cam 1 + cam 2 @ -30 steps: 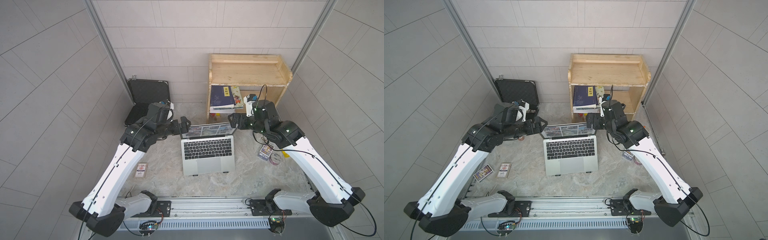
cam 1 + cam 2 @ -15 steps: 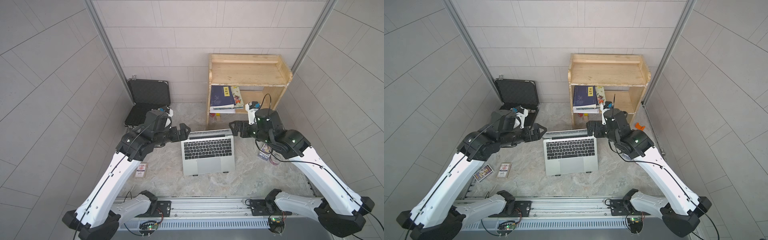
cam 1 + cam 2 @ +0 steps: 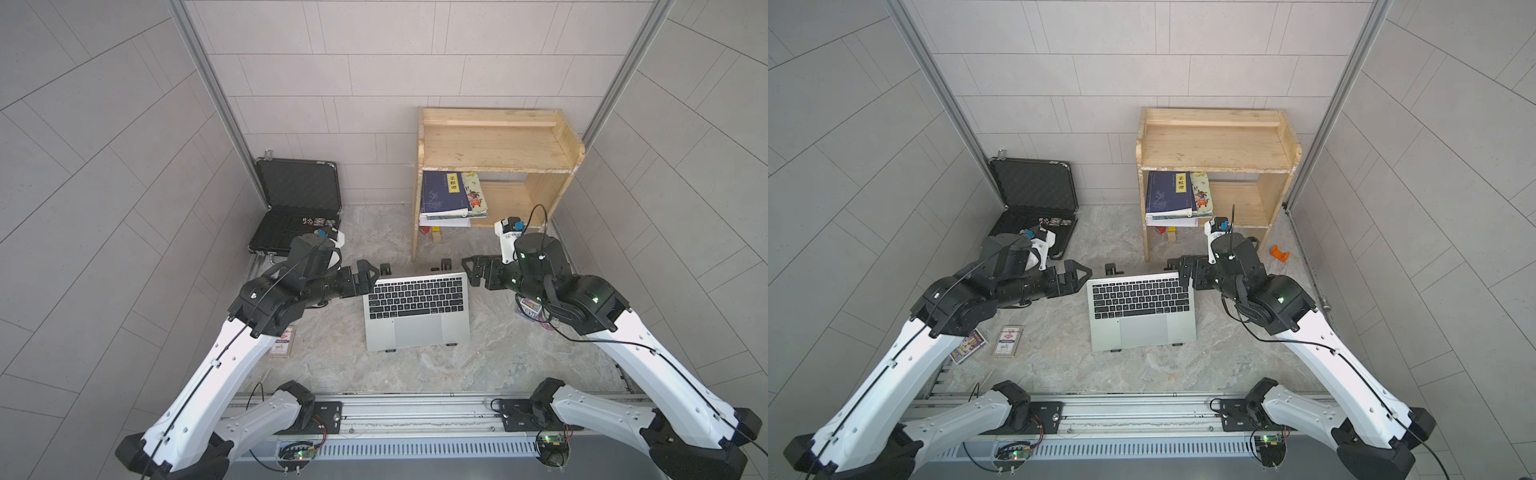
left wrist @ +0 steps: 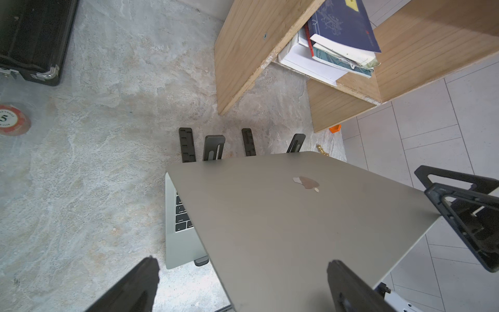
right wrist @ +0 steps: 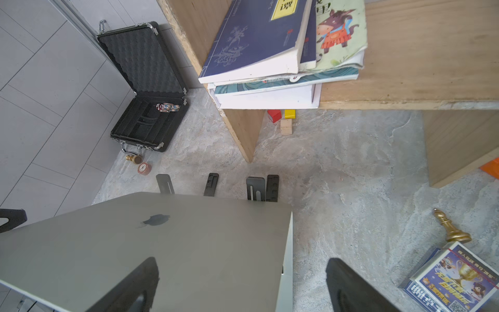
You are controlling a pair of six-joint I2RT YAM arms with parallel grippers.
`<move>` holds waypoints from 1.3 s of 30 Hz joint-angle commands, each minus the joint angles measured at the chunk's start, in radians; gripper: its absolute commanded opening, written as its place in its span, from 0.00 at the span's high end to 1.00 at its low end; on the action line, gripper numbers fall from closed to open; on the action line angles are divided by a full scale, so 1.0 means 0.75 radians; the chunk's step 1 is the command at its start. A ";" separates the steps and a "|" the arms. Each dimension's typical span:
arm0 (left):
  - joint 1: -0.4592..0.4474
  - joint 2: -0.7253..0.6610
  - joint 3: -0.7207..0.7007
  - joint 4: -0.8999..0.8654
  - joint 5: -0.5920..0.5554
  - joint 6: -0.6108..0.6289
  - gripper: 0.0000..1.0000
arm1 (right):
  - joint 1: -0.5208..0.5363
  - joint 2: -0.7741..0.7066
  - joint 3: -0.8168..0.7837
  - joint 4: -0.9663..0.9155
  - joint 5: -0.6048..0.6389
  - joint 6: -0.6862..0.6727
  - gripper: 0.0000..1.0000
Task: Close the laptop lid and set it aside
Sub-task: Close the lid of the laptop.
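Stone floor (image 3: 415, 374) beneath laptop (image 3: 415, 307); briefcase (image 3: 299, 185) holds perhaps chips (image 3: 313, 221); shelf (image 3: 494, 143) holds books (image 3: 442, 193).

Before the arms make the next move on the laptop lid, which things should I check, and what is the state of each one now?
1. Left gripper open: ok.
2. Right gripper open: ok.
3. One gripper at each upper corner of the laptop lid: ok.
4. Grippers touching the lid: cannot tell.
5. Keyboard free of objects: ok.
6. Lid shut on the laptop: not ok, it stands raised above the keyboard.
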 commanded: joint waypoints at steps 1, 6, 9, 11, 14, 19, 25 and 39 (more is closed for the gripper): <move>-0.012 -0.033 -0.045 -0.074 0.013 -0.006 0.03 | 0.013 -0.030 -0.036 -0.075 0.022 0.008 0.00; -0.017 -0.075 -0.089 -0.074 0.024 -0.022 0.03 | 0.020 -0.061 -0.070 -0.083 0.029 0.015 0.00; -0.024 -0.094 -0.117 -0.074 0.039 -0.035 0.03 | 0.025 -0.081 -0.093 -0.087 0.028 0.023 0.00; -0.028 -0.106 -0.136 -0.075 0.047 -0.044 0.03 | 0.033 -0.096 -0.110 -0.088 0.025 0.032 0.00; -0.037 -0.131 -0.172 -0.075 0.043 -0.060 0.03 | 0.043 -0.119 -0.136 -0.093 0.026 0.042 0.00; -0.049 -0.178 -0.215 -0.075 0.055 -0.085 0.04 | 0.055 -0.164 -0.176 -0.103 0.025 0.060 0.00; -0.067 -0.247 -0.285 -0.082 0.102 -0.125 0.04 | 0.066 -0.206 -0.217 -0.116 0.026 0.079 0.00; -0.101 -0.333 -0.397 -0.093 0.138 -0.178 0.04 | 0.100 -0.296 -0.333 -0.137 0.025 0.131 0.00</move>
